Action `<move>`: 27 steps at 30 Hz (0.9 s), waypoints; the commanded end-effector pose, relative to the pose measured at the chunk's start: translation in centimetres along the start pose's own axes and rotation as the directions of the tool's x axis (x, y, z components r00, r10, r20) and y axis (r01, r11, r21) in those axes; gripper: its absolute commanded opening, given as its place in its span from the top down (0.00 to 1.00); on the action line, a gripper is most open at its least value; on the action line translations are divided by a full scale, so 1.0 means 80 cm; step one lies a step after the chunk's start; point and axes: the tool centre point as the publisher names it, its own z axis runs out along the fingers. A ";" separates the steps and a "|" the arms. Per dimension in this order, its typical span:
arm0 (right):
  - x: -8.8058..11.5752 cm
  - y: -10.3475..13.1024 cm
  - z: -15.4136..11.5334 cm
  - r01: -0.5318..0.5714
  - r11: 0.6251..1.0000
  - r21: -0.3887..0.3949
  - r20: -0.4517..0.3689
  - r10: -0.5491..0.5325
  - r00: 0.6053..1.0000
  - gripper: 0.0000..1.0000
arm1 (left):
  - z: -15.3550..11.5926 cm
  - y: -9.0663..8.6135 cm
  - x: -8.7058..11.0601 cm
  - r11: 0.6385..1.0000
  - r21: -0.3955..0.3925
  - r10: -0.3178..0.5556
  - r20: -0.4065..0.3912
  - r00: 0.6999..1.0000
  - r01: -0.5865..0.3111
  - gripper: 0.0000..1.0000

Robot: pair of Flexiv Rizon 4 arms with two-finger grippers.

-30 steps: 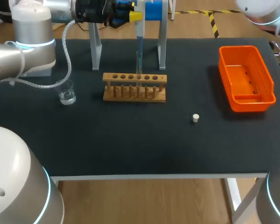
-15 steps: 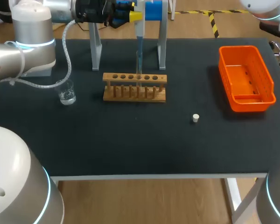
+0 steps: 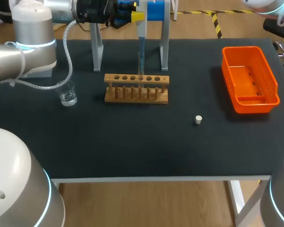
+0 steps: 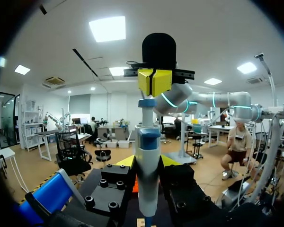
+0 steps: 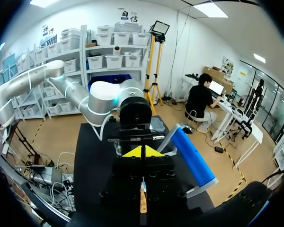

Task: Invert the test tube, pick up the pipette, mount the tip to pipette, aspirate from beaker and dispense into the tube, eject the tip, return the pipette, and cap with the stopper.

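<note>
Only the right arm (image 3: 274, 19) has moved: at the head view's 1 o'clock corner less of its pale shell shows than before, and a dark part now shows there. Nothing on the table has shifted.

The left gripper (image 3: 137, 17) is at 12 o'clock over the rack (image 3: 136, 88), pointing toward 3 o'clock, its fingers clamped on the pipette (image 3: 142, 45). The pipette hangs upright between the legs of the stand (image 3: 98, 52). Its lower end reaches down to the rack's middle hole; I cannot tell the tube apart from the tip there.

The right gripper (image 5: 142, 151) has its yellow tips pressed together on nothing. In the left wrist view it faces the left gripper from beyond the pipette's top.

From the rack, the beaker (image 3: 67, 93) stands at 9 o'clock, near it. The stopper (image 3: 198, 119) lies alone at 4 o'clock. The bin (image 3: 270, 85) sits at 3 o'clock, well apart.
</note>
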 end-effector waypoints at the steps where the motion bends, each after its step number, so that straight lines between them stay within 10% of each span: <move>1: -0.005 0.002 0.004 -0.005 1.000 0.013 -0.002 0.005 1.000 1.00 | 0.000 -0.001 -0.001 1.000 -0.001 0.000 -0.002 1.000 0.000 1.00; 27: 0.006 -0.017 0.009 -0.016 0.999 0.040 -0.017 0.017 1.000 1.00 | 0.000 -0.001 -0.001 1.000 -0.001 0.000 -0.002 1.000 0.000 1.00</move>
